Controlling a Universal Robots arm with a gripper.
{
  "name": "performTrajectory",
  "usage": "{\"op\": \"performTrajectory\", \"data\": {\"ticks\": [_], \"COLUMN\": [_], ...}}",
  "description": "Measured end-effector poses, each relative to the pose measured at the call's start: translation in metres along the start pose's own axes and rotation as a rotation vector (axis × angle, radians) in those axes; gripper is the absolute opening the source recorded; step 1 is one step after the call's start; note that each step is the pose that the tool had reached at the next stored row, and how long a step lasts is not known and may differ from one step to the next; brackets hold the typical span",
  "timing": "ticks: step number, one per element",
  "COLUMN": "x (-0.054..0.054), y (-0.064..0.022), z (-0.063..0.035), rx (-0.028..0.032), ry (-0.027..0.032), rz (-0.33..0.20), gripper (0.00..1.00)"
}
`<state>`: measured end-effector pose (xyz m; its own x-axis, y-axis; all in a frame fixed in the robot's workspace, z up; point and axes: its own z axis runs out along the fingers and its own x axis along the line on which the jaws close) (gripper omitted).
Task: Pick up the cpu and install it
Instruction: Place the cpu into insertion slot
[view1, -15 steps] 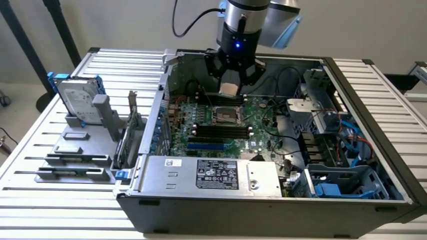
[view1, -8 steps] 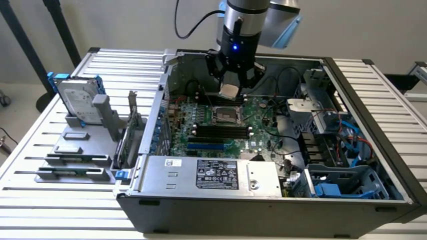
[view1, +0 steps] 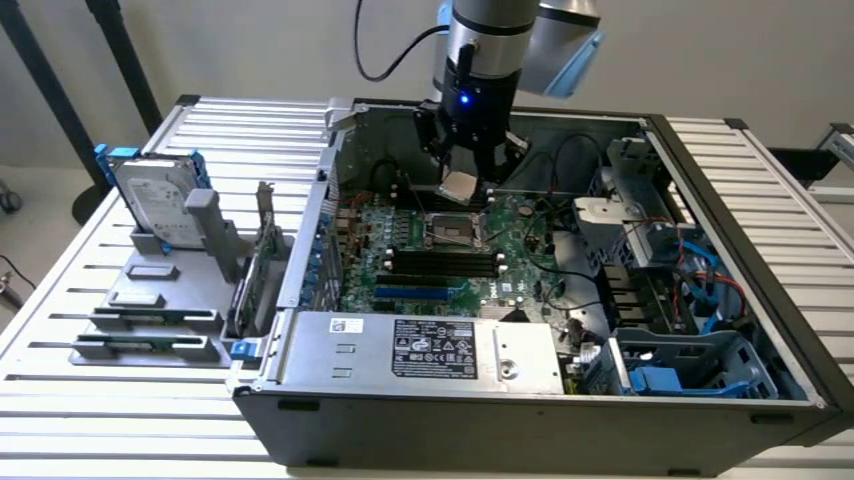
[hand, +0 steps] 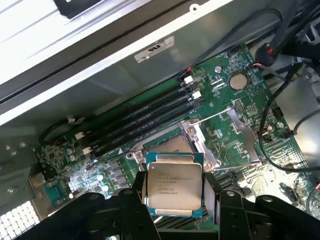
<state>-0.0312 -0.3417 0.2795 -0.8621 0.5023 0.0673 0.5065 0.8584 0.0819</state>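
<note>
Gripper (view1: 463, 180) holds the cpu (hand: 174, 184) by two opposite edges, lid toward the wrist, hovering just above the open socket (hand: 172, 144) inside the case (view1: 400, 440), where the edge grip presumably keeps the contact side free for seating.

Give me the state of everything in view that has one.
gripper, shut on the cpu
cpu, held above the board, not seated
socket, retention frame open, empty
computer case, side open
hard drive, upright in its holder outside the case
</note>
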Motion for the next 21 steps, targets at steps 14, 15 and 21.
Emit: {"op": "performTrajectory", "data": {"ticks": [14, 15, 21], "x": [-0.001, -0.001, -0.001], "y": [-0.0009, -0.0009, -0.0012], "z": [0.0108, 0.0115, 0.0144], "rx": [-0.0143, -0.0128, 0.0027], "ry": [-0.0171, -0.0153, 0.0033], "rz": [0.251, 0.268, 0.356], "gripper": [0.54, 0.54, 0.54]}}
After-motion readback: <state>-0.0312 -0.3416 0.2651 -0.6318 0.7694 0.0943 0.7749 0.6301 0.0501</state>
